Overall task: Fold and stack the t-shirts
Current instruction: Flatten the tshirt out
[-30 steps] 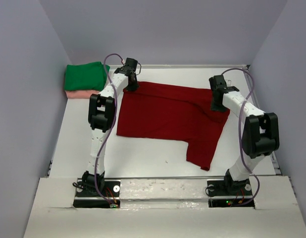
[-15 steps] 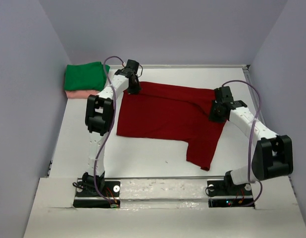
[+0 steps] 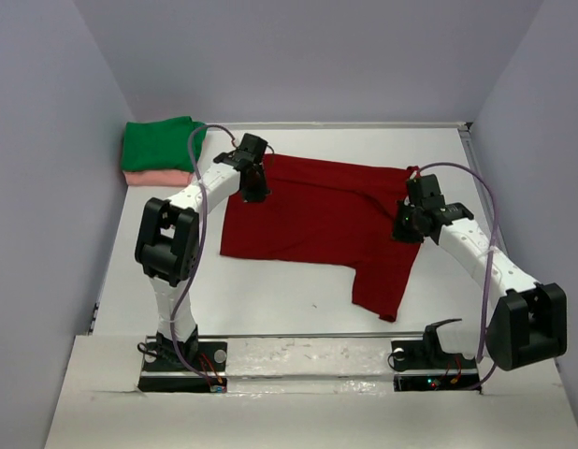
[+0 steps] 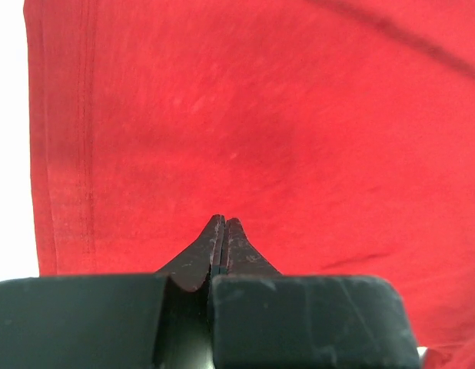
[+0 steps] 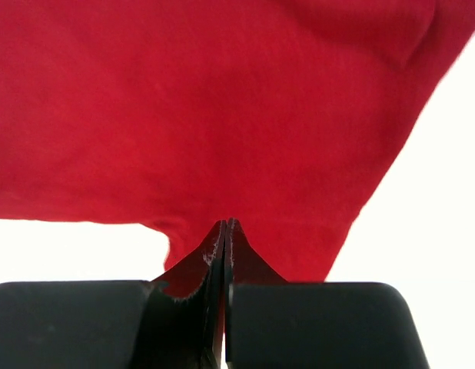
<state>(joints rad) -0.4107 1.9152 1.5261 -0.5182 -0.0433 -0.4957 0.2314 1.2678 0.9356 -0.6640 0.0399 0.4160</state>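
Quick look at the folding job. The red t-shirt [image 3: 308, 210] lies spread out flat in the middle of the white table [image 3: 270, 290], with one flap sticking out toward the near right. The green t-shirt [image 3: 160, 145] sits folded on top of the pink t-shirt [image 3: 156, 178] in the far left corner, so I'd guess red is the last one to do.

The left gripper [image 3: 254, 187] is above the left part of the red shirt, right by the hem. The right gripper [image 3: 407, 229] is above its right side, near where that flap starts. Both have their jaws pressed fully together, tips above the fabric. Neither wrist camera shows me cloth bunched between the tips, so I honestly can't tell if they've caught a pinch or just closed above it.

Handling-wise it's thin, light cotton and totally floppy, so it won't hold any shape, and it'll drag and wrinkle if only one side gets lifted. Probably grippy enough on the pads, but a single layer is easy to miss. I'd grab it at the edges, hem and shoulder side, both arms at the same time, and take a proper fold of cloth so it doesn't slip out mid-lift.
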